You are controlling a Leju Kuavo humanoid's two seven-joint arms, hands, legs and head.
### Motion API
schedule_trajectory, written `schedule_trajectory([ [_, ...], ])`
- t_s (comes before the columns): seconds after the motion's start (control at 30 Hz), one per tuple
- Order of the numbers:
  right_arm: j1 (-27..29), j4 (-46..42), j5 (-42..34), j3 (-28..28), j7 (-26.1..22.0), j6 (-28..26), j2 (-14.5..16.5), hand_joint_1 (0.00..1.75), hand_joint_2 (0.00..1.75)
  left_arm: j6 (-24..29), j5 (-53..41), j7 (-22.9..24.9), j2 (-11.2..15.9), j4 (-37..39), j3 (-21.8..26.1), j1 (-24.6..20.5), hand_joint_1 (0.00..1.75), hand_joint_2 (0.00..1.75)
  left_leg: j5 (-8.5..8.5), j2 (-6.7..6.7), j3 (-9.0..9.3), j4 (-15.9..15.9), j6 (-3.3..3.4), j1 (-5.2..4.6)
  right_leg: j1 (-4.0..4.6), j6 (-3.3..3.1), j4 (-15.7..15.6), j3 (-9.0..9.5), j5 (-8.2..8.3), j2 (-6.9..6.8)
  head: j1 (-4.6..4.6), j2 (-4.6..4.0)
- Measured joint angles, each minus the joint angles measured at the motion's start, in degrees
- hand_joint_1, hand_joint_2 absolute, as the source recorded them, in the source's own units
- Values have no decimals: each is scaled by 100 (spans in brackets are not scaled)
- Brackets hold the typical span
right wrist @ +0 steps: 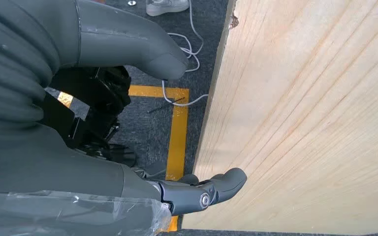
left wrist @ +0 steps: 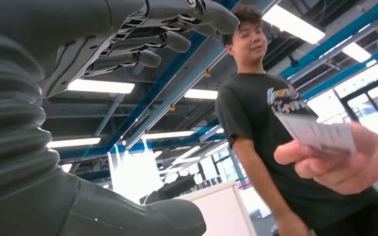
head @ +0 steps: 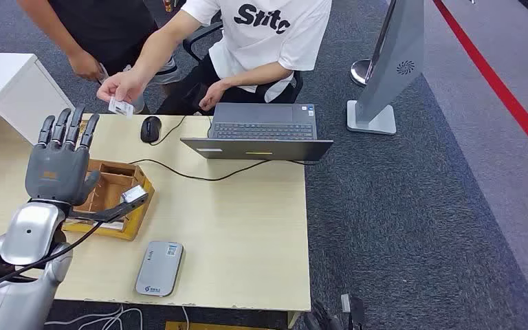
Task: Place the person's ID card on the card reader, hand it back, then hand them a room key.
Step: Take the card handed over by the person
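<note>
A person in a white shirt holds a small white ID card (head: 121,106) out over the table's far edge, pinched in their hand (head: 118,86). My left hand (head: 59,163) is raised just short of the card, fingers straight and spread, holding nothing. In the left wrist view the card (left wrist: 320,133) sits in the person's fingers, a gap away from my hand's fingers (left wrist: 162,42) and thumb (left wrist: 142,216). The grey card reader (head: 159,268) lies flat near the table's front edge. My right hand (right wrist: 128,113) hangs empty beside the table's front edge, fingers apart.
A wooden box (head: 115,199) sits under my left forearm, with my left wrist camera on its bracket showing over its corner. An open laptop (head: 260,132), a black mouse (head: 150,128) and a cable lie at the far side. A second person in a dark shirt (left wrist: 266,113) stands close.
</note>
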Motion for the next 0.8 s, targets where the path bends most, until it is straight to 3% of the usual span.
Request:
schedule_trajectory([
  [0.3,5,-16,27,-72,5,6,0,0,175,84,-11,10,-125,207,292,165,0,175,0,0,0,0,0,0,0,0,0,1,0,0,1,-1],
  [0.43,7,-21,54,-87,7,2,0,0,175,203,-11,38,-163,236,333,204,171,175,0,0,0,0,0,0,0,0,0,0,0,-1,1,0],
  [0.8,17,-27,123,-123,-10,0,0,0,175,636,-11,-7,-387,128,439,270,175,175,0,-1,0,0,0,0,0,0,0,1,0,-1,1,-1],
])
